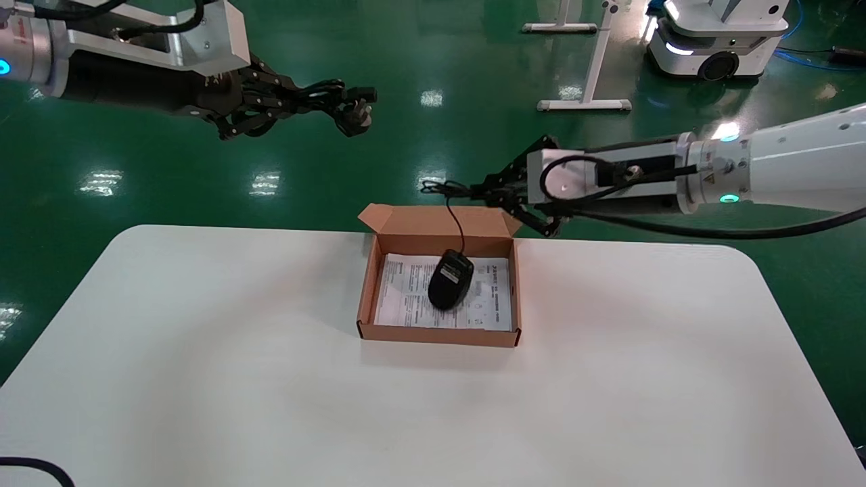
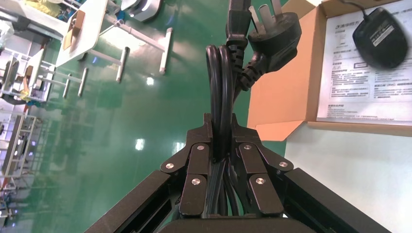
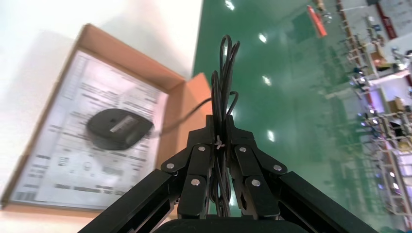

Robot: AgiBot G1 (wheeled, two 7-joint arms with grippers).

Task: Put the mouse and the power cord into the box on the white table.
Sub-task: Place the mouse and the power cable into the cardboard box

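Mouse (image 1: 450, 279), small black oval w/ thin cable, hangs over brown cardboard box (image 1: 440, 334) near white table's (image 1: 203, 379) far edge. Left wrist: left gripper (image 2: 221, 127) clamps thick black power cord (image 2: 221, 92). Right wrist: right gripper (image 3: 222, 127) pinches mouse's bundled cable.

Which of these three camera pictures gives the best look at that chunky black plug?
The left wrist view: the plug appears close up, prongs visible, on the power cord clamped in the left end effector. The head view shows it small; the right wrist view misses it.
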